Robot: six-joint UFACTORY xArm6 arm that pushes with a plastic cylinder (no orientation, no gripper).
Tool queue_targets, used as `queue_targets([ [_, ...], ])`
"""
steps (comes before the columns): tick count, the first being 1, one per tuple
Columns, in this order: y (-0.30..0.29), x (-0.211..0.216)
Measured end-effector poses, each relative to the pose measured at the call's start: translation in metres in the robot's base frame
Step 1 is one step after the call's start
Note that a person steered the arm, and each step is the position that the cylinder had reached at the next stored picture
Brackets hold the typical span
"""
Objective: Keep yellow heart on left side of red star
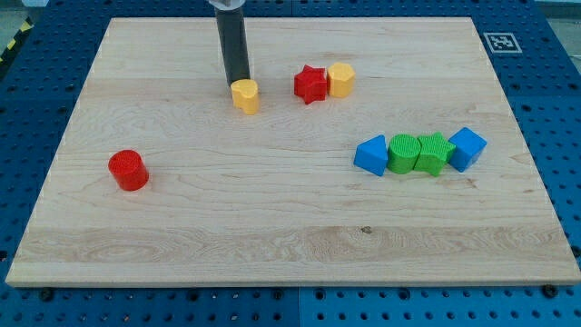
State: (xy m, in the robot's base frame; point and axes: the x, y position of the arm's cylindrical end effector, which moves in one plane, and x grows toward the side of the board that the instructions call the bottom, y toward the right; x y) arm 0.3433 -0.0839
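Note:
The yellow heart [245, 95] lies near the view's top, left of centre. The red star [310, 84] lies to its right, with a gap between them. My tip [237, 84] stands right behind the yellow heart, at its upper left edge, touching or almost touching it. The dark rod rises straight up out of the view's top.
A yellow hexagon block [341, 80] touches the red star's right side. A red cylinder [128, 170] sits at the left. A row at the right holds a blue triangle [370, 155], two green blocks [405, 153] [434, 153] and a blue block [467, 148]. The wooden board [272, 236] lies on a blue perforated table.

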Motion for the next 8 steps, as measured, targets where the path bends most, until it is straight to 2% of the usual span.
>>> queue_targets([
  [1,-0.034,0.027],
  [2,-0.031,0.075],
  [4,0.052,0.063],
  [5,0.026,0.076],
  [6,-0.035,0.087],
  [7,-0.049,0.064],
  [8,-0.011,0.050],
])
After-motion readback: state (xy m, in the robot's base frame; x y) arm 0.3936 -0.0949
